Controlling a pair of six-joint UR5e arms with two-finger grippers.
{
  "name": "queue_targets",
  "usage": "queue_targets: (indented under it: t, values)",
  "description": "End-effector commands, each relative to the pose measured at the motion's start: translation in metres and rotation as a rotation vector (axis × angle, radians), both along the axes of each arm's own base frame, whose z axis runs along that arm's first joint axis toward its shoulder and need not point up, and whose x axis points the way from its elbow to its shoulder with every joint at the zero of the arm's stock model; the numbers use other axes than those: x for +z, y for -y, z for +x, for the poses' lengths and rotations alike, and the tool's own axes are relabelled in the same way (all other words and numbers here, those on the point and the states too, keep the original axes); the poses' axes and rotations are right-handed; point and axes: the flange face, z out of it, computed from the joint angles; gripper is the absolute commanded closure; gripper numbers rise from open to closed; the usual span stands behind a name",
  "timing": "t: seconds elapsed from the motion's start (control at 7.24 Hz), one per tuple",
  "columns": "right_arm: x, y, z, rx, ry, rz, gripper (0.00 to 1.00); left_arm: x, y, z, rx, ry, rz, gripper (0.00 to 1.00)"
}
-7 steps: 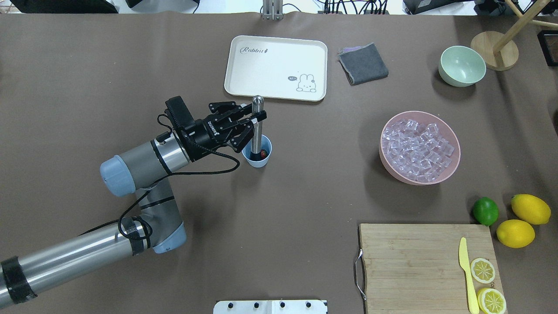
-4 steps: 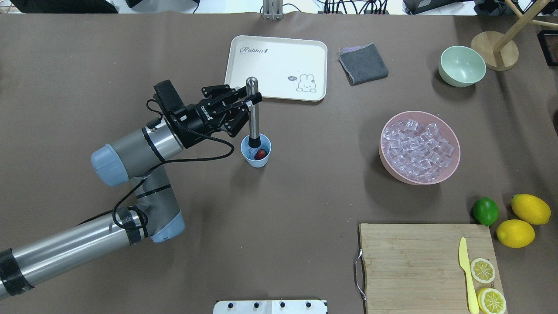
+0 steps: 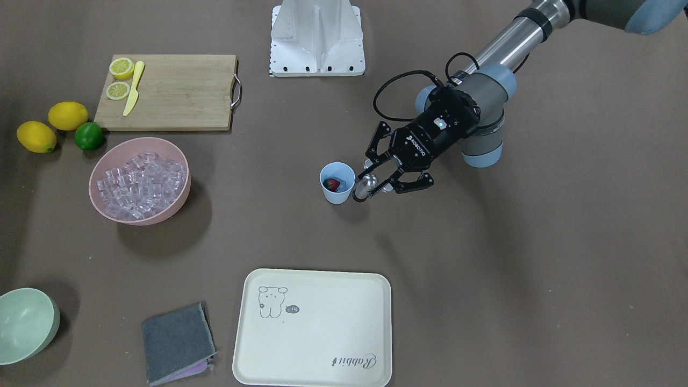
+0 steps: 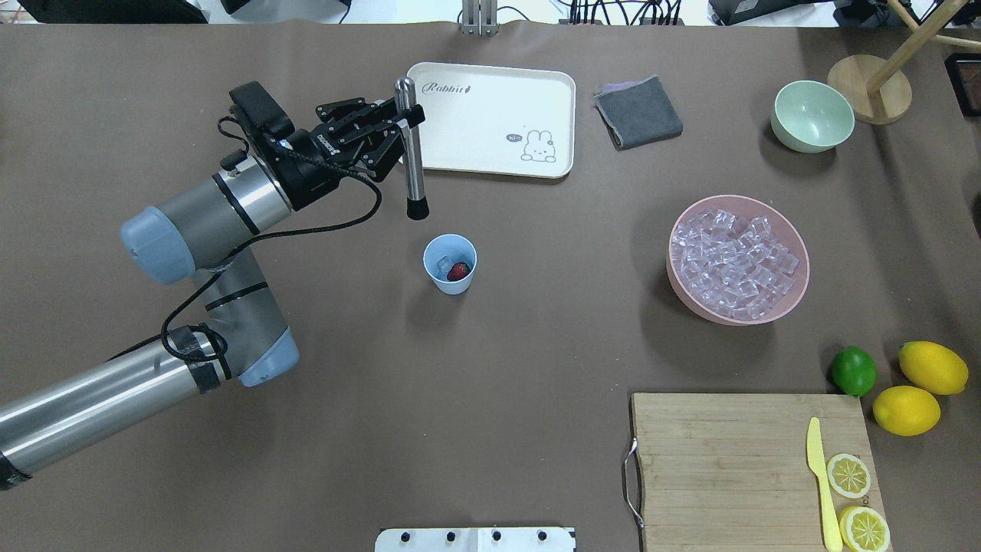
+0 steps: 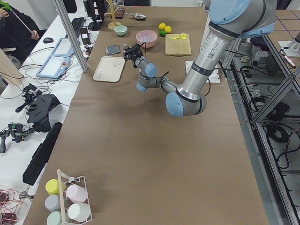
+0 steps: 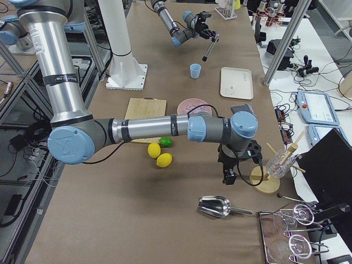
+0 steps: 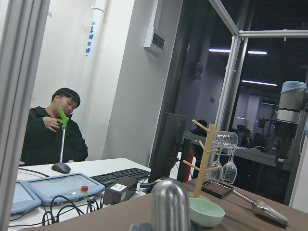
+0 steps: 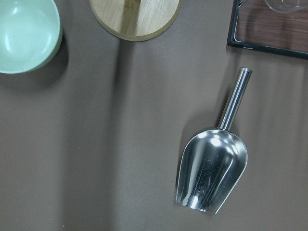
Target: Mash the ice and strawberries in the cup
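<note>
While aloft, muddler (image 4: 411, 153) clear of cup (image 4: 451, 287)

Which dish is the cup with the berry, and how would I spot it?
In the overhead view, start at the cream rabbit tray; the cup stands alone on the brown cloth just on its near side. It is small, light blue and tapered, holding a red strawberry and an ice cube, unlike the wide pink bowl heaped with ice and the empty pale-green bowl.
</note>
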Motion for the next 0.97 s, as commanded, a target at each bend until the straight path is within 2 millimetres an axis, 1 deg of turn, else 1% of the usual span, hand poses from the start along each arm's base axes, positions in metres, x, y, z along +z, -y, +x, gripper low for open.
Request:
queue_targets:
  t: [0.0,0.14,0.28,0.41,0.55,0.69,0.83]
  values:
    - [-0.003,0.001,0.0,0.002,0.0,0.005,0.01,0.004,0.01,-0.018,0.032,0.057,-0.135,1.0]
    - [-0.001,0.0,0.0,0.0,0.0,0.001,0.01,0.008,0.031,-0.035,0.069,0.083,-0.197,1.0]
    - [-0.002,0.0,0.0,0.0,0.002,0.004,0.01,0.013,0.042,-0.066,0.115,0.141,-0.243,1.0]
    - [-0.003,0.0,0.0,0.006,0.002,-0.001,0.01,0.04,0.047,-0.1,0.174,0.251,-0.326,1.0]
    - [-0.003,-0.001,0.0,0.005,0.003,0.0,0.01,0.076,0.05,-0.133,0.243,0.324,-0.391,1.0]
    - [-0.001,0.0,0.0,0.003,0.004,-0.002,0.01,0.124,0.044,-0.162,0.314,0.381,-0.467,1.0]
    - [-0.002,0.0,0.0,0.002,0.004,0.0,0.01,0.188,0.035,-0.195,0.401,0.459,-0.618,1.0]
